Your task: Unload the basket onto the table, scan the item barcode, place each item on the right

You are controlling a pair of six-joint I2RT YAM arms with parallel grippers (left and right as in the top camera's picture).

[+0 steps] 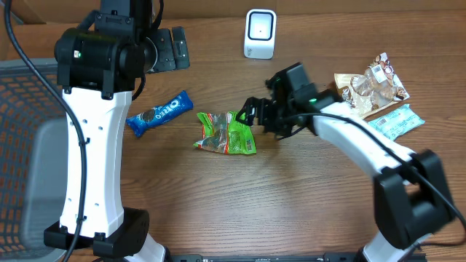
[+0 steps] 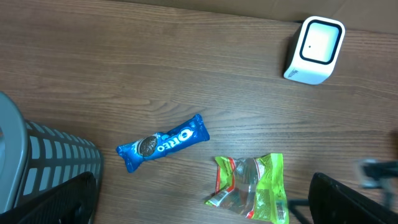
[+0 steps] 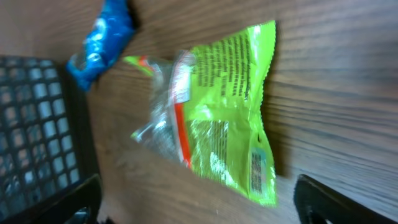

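Overhead view of a wooden table point(image 1: 218, 196) with two white-and-black robot arms. A green snack packet point(image 1: 226, 134) lies flat near the middle of the table. The right hand point(image 1: 251, 114) reaches in from the right and hangs at the packet's right edge. Its jaws are spread wide and grip nothing. In the right wrist view its two dark fingers point(image 3: 65, 205) sit at the bottom corners of the frame, far apart, and the packet lies on the wood beyond them. The packet is crumpled, partly clear and partly bright green with small print, and a small barcode point(image 3: 256, 169) faces up near one end. The left hand point(image 1: 169, 48) is raised at the far left of the table, well apart from the packet. It is also wide open and empty, with its fingers point(image 2: 348, 199) at the lower corners of the left wrist view. A blue Oreo packet point(image 1: 160, 114) lies just left of the green one without touching it. A small white scanner point(image 1: 260, 34) stands at the far edge of the table, well apart from both hands. At the right edge lie a brown-and-white snack bag point(image 1: 371, 87) and, just beside it, a teal wrapper point(image 1: 395, 121). A grey mesh basket point(image 1: 25, 124) sits at the far left.
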